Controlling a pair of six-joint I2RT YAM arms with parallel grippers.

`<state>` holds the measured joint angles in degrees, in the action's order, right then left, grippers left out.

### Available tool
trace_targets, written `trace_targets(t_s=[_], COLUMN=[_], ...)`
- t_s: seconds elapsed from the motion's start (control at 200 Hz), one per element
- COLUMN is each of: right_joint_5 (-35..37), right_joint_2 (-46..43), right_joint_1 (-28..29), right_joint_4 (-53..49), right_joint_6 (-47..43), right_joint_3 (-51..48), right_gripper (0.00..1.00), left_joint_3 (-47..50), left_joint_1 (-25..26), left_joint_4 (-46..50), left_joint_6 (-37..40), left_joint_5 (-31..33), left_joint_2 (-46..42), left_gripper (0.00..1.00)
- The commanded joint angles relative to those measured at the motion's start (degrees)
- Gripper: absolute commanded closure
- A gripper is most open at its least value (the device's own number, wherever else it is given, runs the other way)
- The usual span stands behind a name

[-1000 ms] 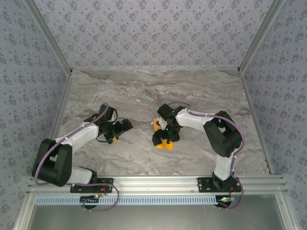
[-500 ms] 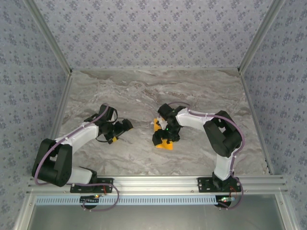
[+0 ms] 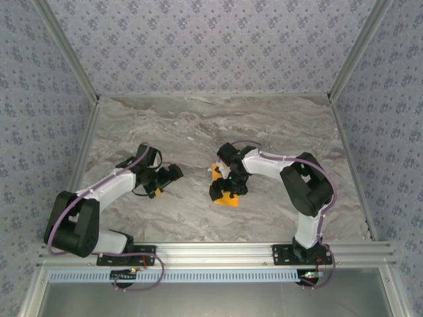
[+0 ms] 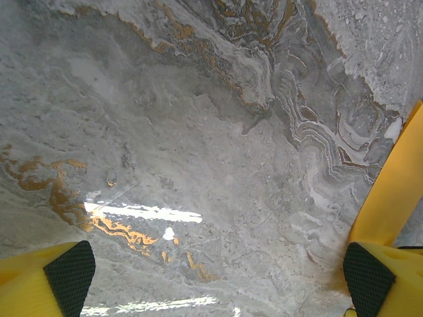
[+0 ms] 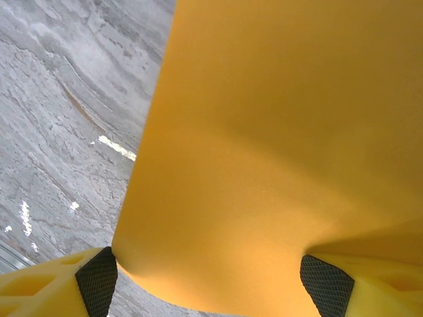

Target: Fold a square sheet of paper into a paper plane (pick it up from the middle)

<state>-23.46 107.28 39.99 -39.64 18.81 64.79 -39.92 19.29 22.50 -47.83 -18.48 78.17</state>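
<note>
The square sheet of paper (image 3: pixel 229 199) is bright orange and lies at the middle of the table under my right gripper (image 3: pixel 226 185). In the right wrist view the paper (image 5: pixel 277 132) bows up between my right gripper (image 5: pixel 211 281). Its edges meet both black pads (image 5: pixel 99 281), which stand wide apart and shut on the sheet. Its shape and folds are hidden by the arm from above. My left gripper (image 3: pixel 168 177) hangs to the left of the paper, apart from it. In its wrist view the left gripper (image 4: pixel 215 277) is open over bare marble.
The grey marble table (image 3: pixel 198 125) is boxed in by patterned walls (image 3: pixel 211 46) at the back and sides. A metal rail (image 3: pixel 218 251) runs along the near edge.
</note>
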Motion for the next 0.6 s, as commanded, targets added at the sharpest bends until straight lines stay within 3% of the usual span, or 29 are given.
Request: trace_targets(t_s=[0.0, 0.205, 0.445, 0.595], right_joint_5=[7.93, 9.76, 23.39, 27.24], right_joint_2=[8.80, 9.40, 9.21, 11.41], right_joint_1=[-0.43, -0.42, 5.66, 8.81], right_joint_4=[2.37, 1.98, 0.20, 0.49], right_joint_6=[-1.31, -0.52, 4.06, 7.56], right_joint_3=[-4.95, -4.72, -2.51, -1.52], right_gripper=[0.16, 0.18, 0.21, 0.25], left_joint_3=[-0.95, -1.04, -0.86, -0.77], left_joint_1=[0.42, 0.45, 0.64, 1.09], left_joint_4=[0.53, 0.53, 0.18, -0.09], left_joint_6=[1.03, 1.04, 0.75, 0.50], left_joint_5=[-0.59, -0.59, -0.68, -0.70], left_joint_2=[0.57, 0.66, 0.69, 0.66], left_gripper=[0.01, 0.01, 0.01, 0.01])
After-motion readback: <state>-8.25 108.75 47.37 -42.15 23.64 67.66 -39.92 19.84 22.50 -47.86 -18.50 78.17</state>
